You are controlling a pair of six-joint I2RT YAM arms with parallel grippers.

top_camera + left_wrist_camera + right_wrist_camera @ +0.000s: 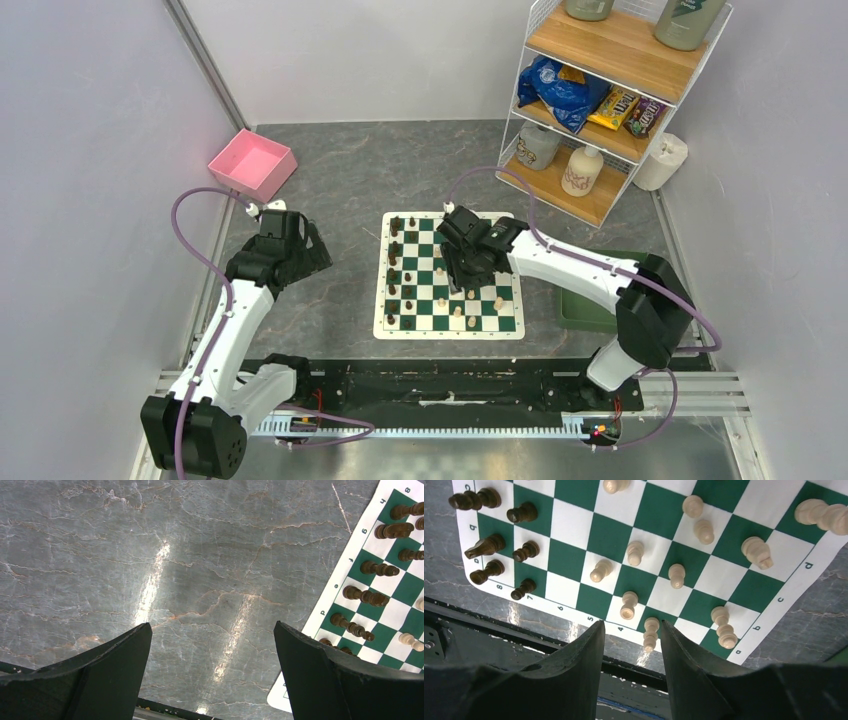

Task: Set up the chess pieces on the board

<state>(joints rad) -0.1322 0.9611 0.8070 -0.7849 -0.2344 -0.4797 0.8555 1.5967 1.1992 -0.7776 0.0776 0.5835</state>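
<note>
The dark pieces look nearly done. They stand in two lines along the left edge of the board, ahead and to the left of the right claw. I cannot make out their exact count. The pale pieces are, as I judge it, the work that is left. They are spread over the squares straight ahead and to the right of that claw, in no rows. Some look tipped over, though the angle makes that hard to tell. The right claw hangs over the middle of the board, its gap narrow, with nothing in it that I can see. One pale piece sits just beyond its tips. The left claw is spread wide and empty over bare desk, with the board off to its right.
</note>
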